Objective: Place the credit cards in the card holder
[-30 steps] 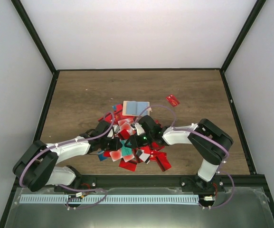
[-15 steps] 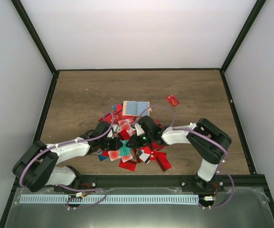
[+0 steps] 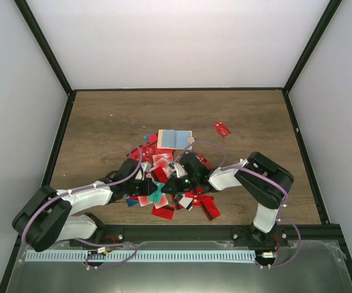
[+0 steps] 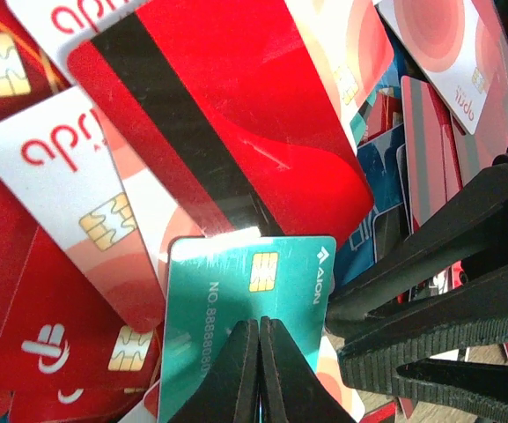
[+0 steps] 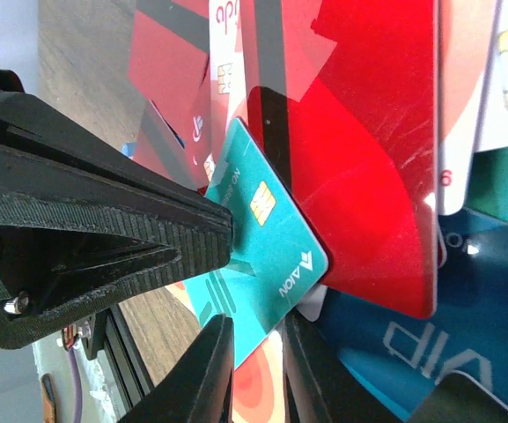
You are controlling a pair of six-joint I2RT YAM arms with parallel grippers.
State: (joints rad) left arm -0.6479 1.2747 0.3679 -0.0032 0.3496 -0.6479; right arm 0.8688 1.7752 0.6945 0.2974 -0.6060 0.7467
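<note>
Desk (image 3: 102, 122): brown wood-grain top; carries every item below.
Left tool (image 4: 260, 328): nearer than the card holder and a little to its left, low over the card heap. Fingers pressed together with nothing between them, tips on the face of the teal card.
Teal card (image 4: 209, 300): chip side up, marked AION. Lies in the heap nearer than the card holder, between the two tools.
Red stripe card (image 4: 236, 132): black magnetic stripe facing up; just beside the teal card in the heap.
Credit cards (image 3: 163, 212): loose overlapping heap, mostly red, some white with red marks, a few blue. Spreads from the card holder's near edge toward the arm bases.
Right tool (image 5: 258, 330): nearer than the card holder, tip to tip with the left tool. Fingers stand a narrow gap apart with a corner of the teal card in the gap; cannot tell whether they nip it.
Card holder (image 3: 183, 138): flat tan sleeve at the far edge of the heap; its middle and right part show blue-grey.
Single red card (image 3: 222, 129): right of the card holder, apart from it and from the heap.
</note>
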